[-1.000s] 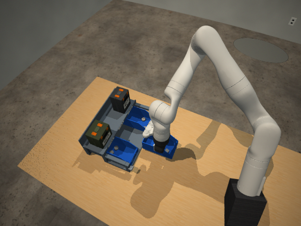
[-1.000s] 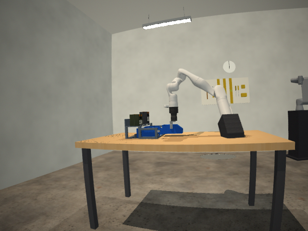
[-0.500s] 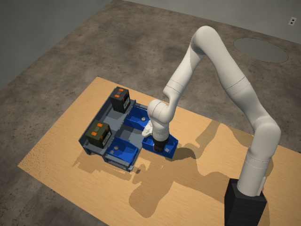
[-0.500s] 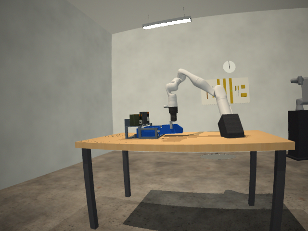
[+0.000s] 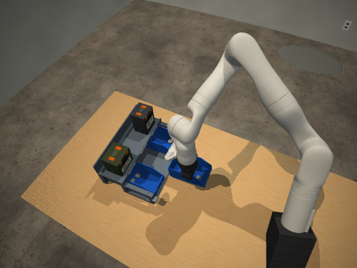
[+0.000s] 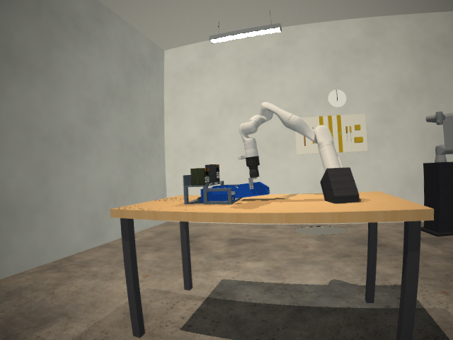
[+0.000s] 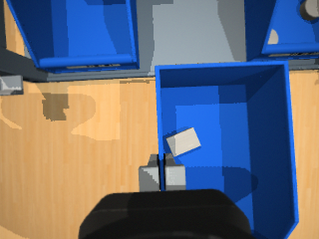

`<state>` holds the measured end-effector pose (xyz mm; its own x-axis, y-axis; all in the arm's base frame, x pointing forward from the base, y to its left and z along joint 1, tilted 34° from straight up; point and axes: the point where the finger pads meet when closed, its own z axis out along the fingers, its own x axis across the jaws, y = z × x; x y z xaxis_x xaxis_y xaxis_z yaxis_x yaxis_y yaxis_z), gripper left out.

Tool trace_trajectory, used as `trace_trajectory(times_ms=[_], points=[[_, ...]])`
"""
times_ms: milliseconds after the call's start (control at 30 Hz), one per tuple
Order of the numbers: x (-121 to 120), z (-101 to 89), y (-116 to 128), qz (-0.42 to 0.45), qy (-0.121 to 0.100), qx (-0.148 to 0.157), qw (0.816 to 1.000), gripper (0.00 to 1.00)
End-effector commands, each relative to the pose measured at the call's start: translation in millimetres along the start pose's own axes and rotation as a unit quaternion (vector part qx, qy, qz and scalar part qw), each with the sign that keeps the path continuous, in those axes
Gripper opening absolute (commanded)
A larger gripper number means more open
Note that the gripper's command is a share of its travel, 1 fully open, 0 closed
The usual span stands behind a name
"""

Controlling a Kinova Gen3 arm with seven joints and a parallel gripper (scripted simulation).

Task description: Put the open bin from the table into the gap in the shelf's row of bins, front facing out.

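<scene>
The open blue bin [image 5: 195, 172] is held tilted just above the table in front of the grey shelf. Its far end is at the shelf's front lip, in line with the gap [image 7: 194, 40] between two blue bins [image 7: 80, 30] [image 7: 294, 30]. My gripper [image 7: 161, 165] points down at a slant and is shut on the bin's left side wall, one finger inside and one outside. A small grey part [image 7: 183, 141] lies on the bin's floor beside the fingers. In the side view the gripper [image 6: 251, 181] stands over the bin [image 6: 252, 189].
A black box [image 5: 142, 118] and a green box [image 5: 116, 158] stand on the shelf's upper board, behind the row of bins. The shelf bins [image 5: 145, 177] [image 5: 159, 139] hold small grey parts. The arm's black base [image 5: 289, 245] is at the table's right front.
</scene>
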<state>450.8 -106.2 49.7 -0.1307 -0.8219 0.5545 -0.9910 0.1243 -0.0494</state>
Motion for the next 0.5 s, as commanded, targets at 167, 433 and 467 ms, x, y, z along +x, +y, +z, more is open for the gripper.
trace_trajectory(times_ms=[167, 433, 467], points=[[-0.7, -0.2, 0.4, -0.003, 0.001, -0.011, 1.000, 0.00], [-1.0, 0.0, 1.8, -0.004, 0.001, -0.012, 1.000, 0.00], [-1.1, 0.0, 1.9, -0.004, 0.001, -0.012, 1.000, 0.00]])
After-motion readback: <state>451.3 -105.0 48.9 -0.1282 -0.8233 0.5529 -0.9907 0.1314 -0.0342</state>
